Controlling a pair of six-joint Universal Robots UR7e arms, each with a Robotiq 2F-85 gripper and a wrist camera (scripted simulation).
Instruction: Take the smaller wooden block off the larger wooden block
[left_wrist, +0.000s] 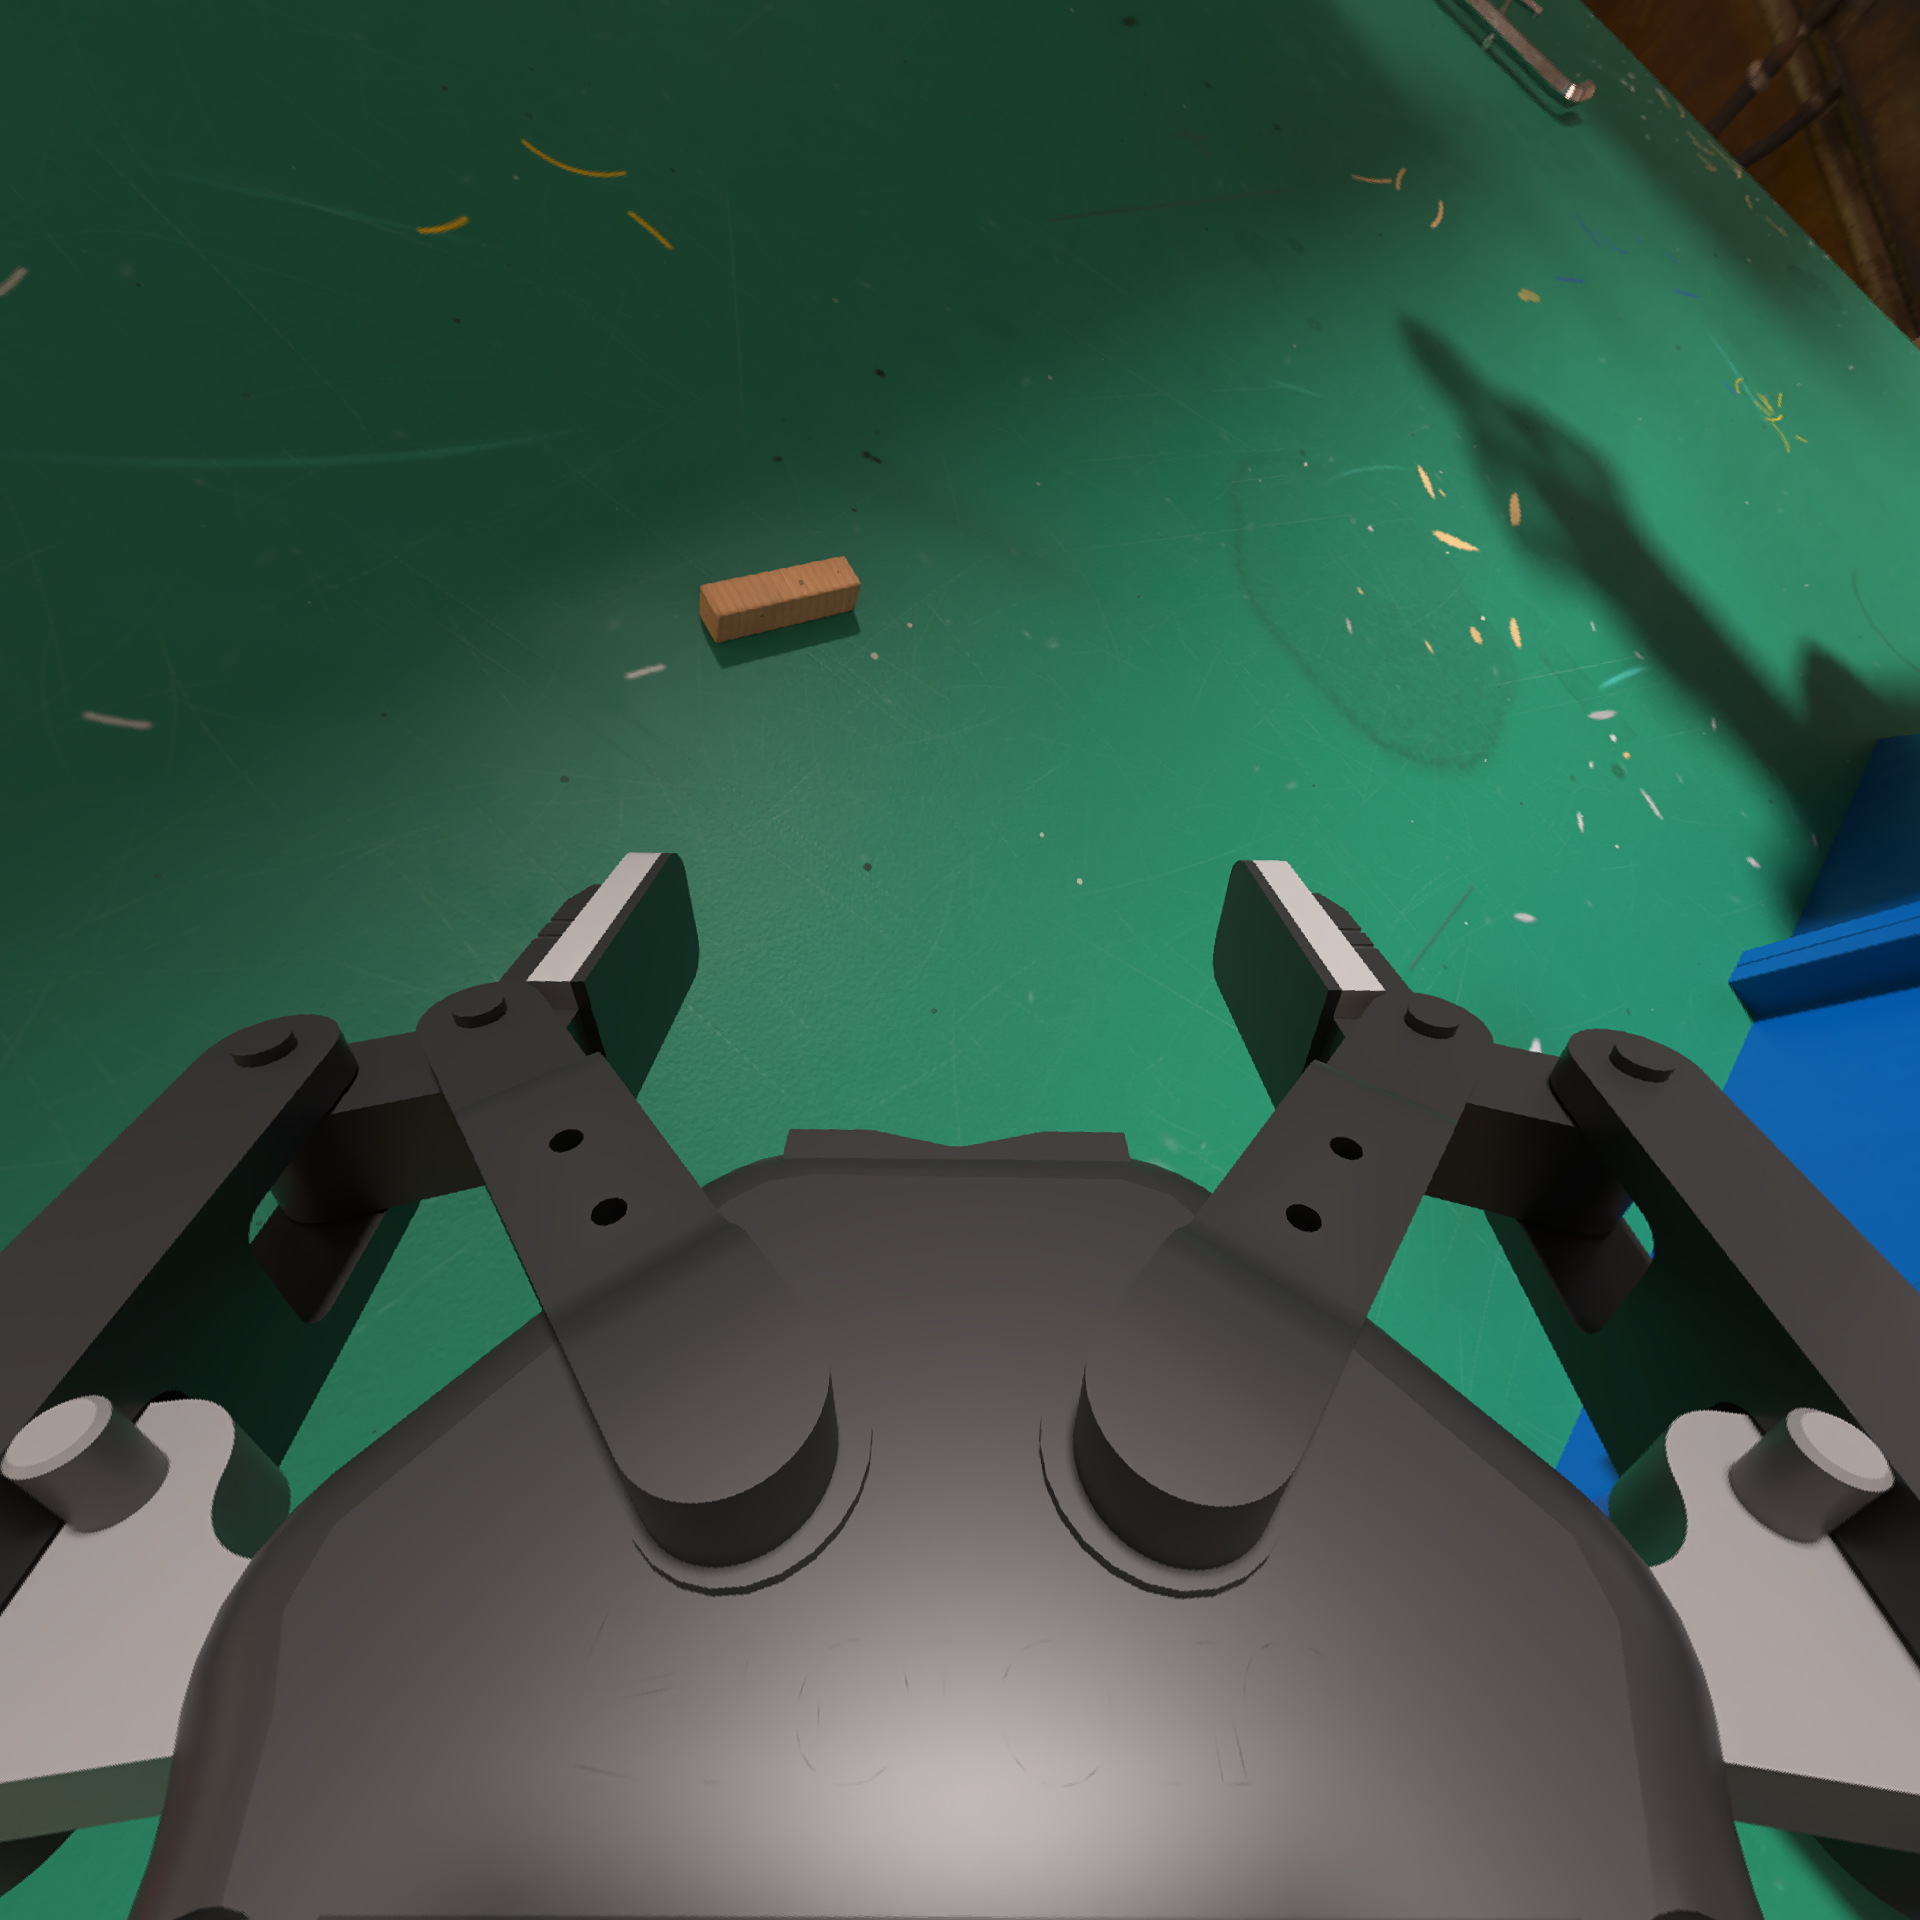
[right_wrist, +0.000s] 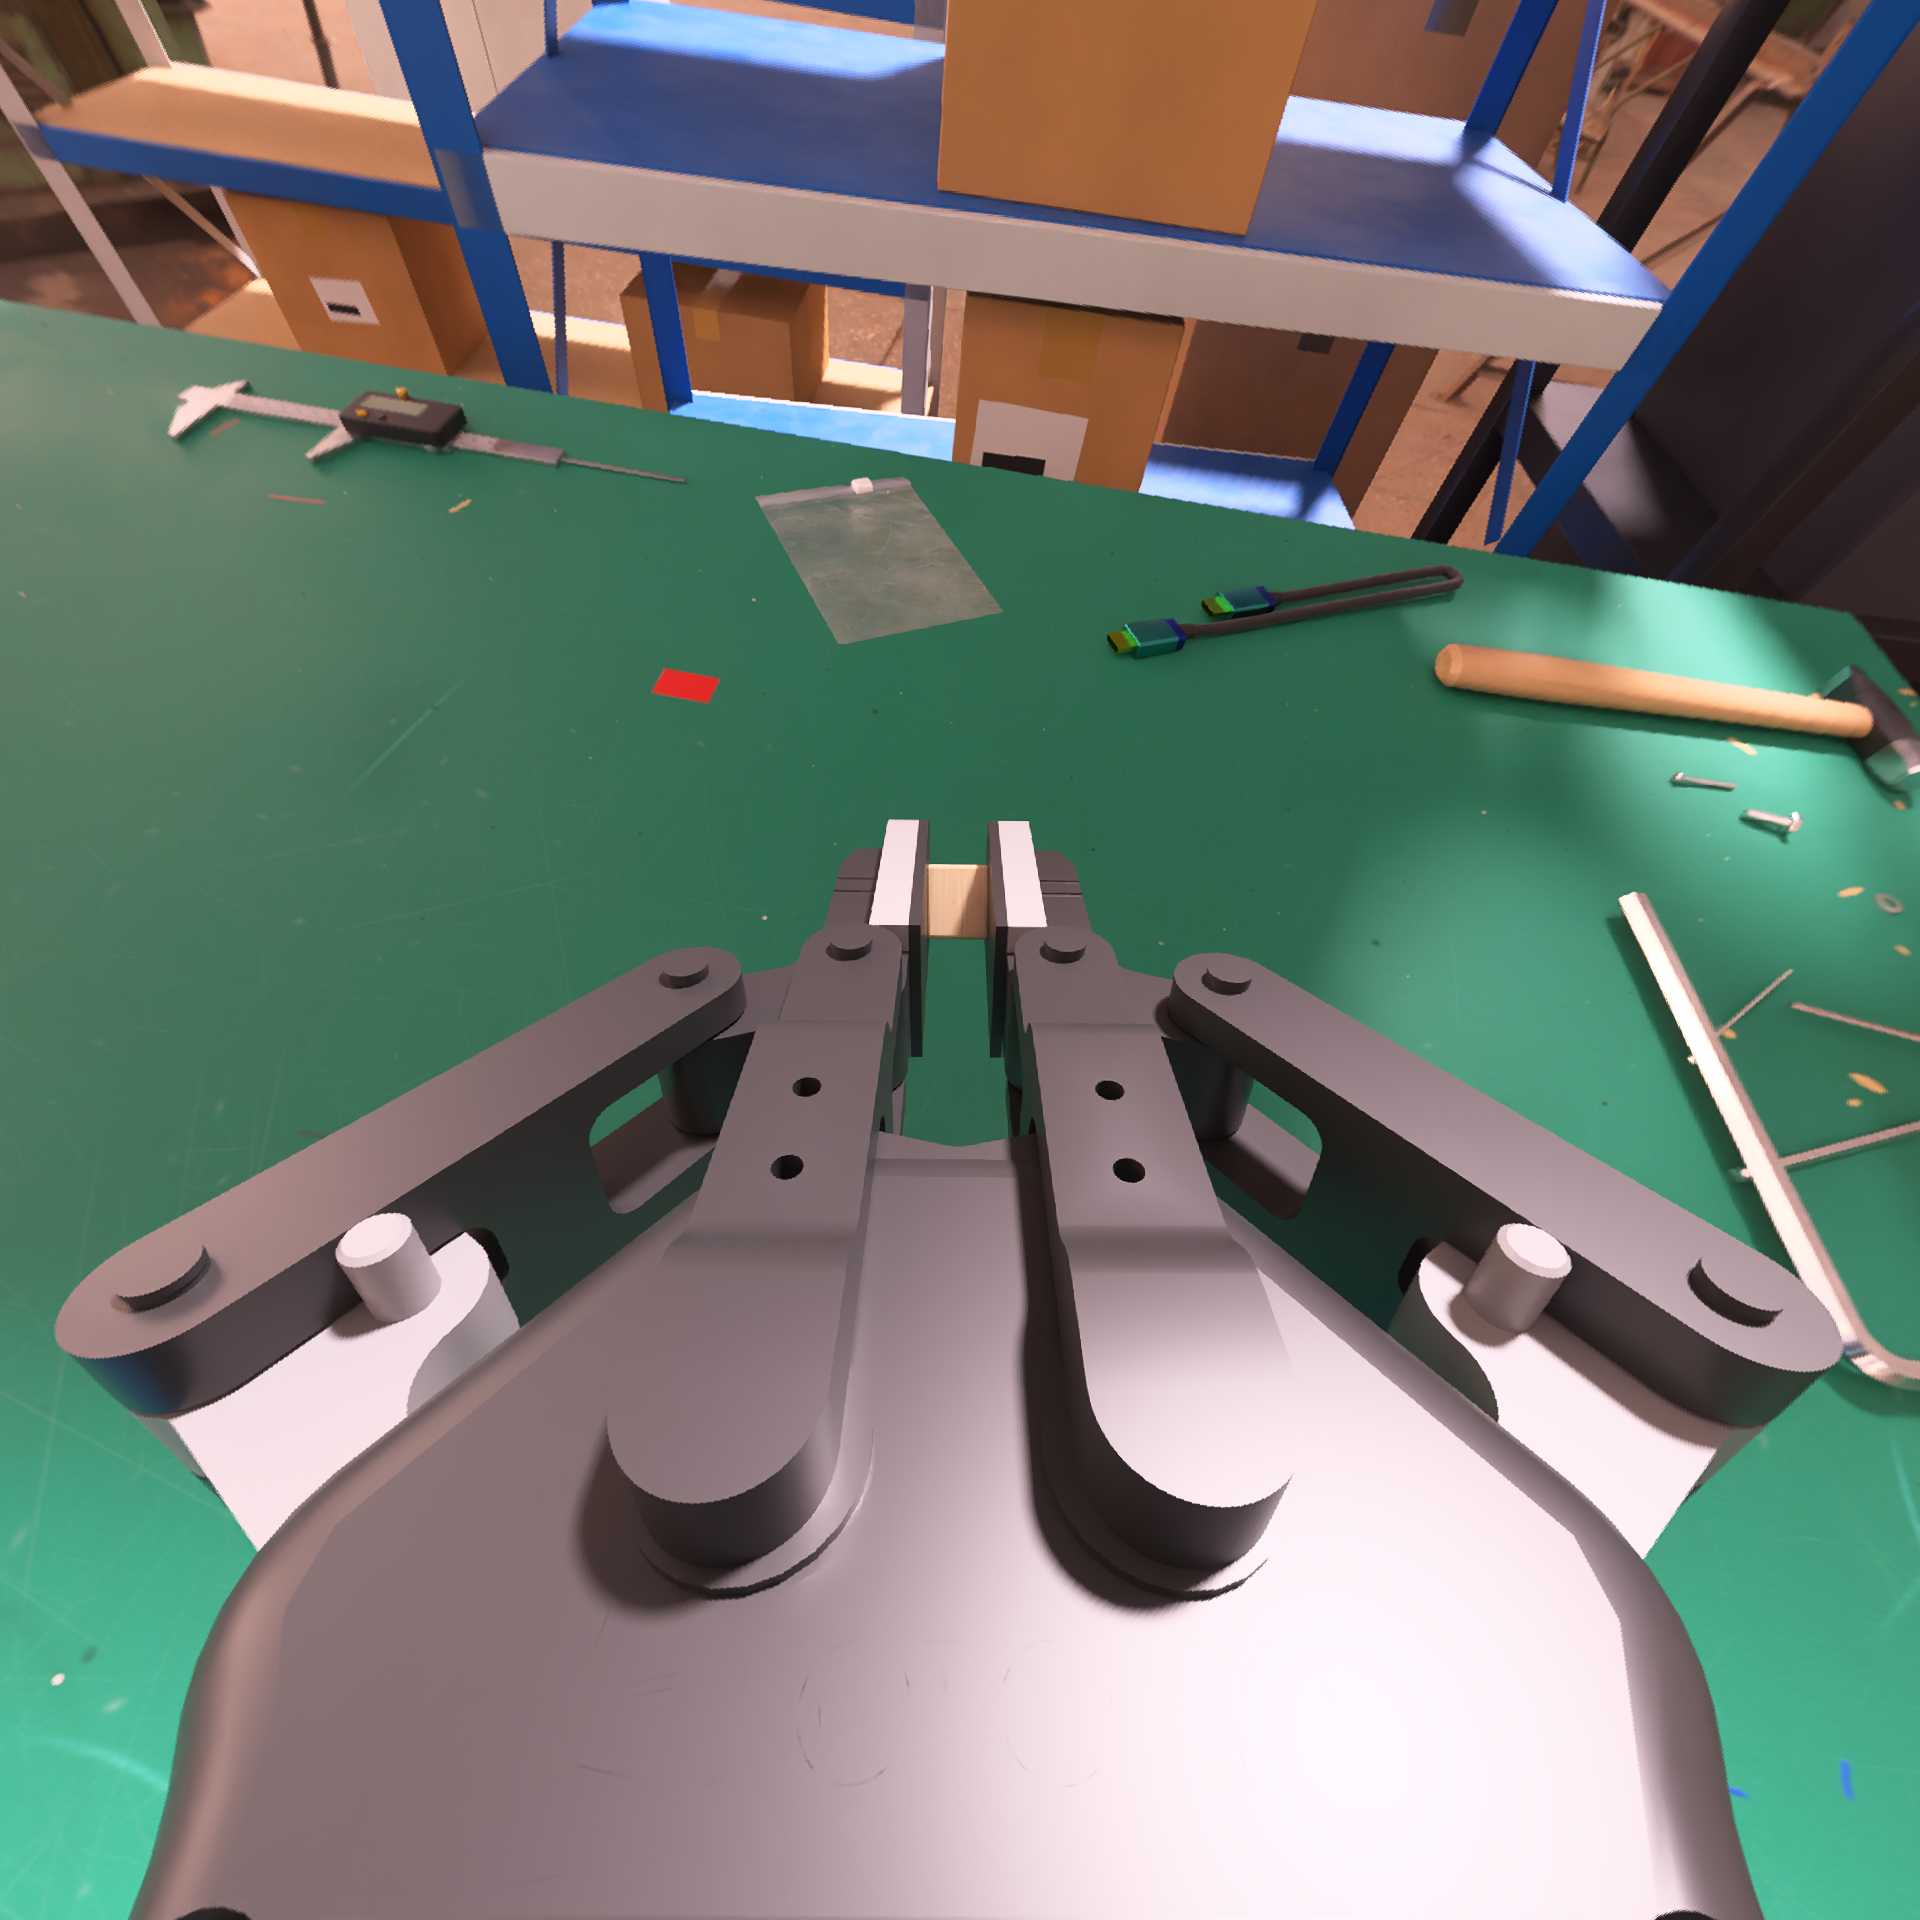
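In the left wrist view a long brown wooden block lies flat and alone on the green table, ahead of my left gripper. The left gripper is open and empty, well short of that block. In the right wrist view my right gripper is shut on a small pale wooden block, held between its fingertips above the table. Only the block's near face shows between the pads.
A blue box stands at the right of the left gripper. Across the table lie a caliper, a clear plastic bag, a red square marker, a cable, a hammer, screws and a white strip. Blue shelves with cardboard boxes stand beyond the table's far edge.
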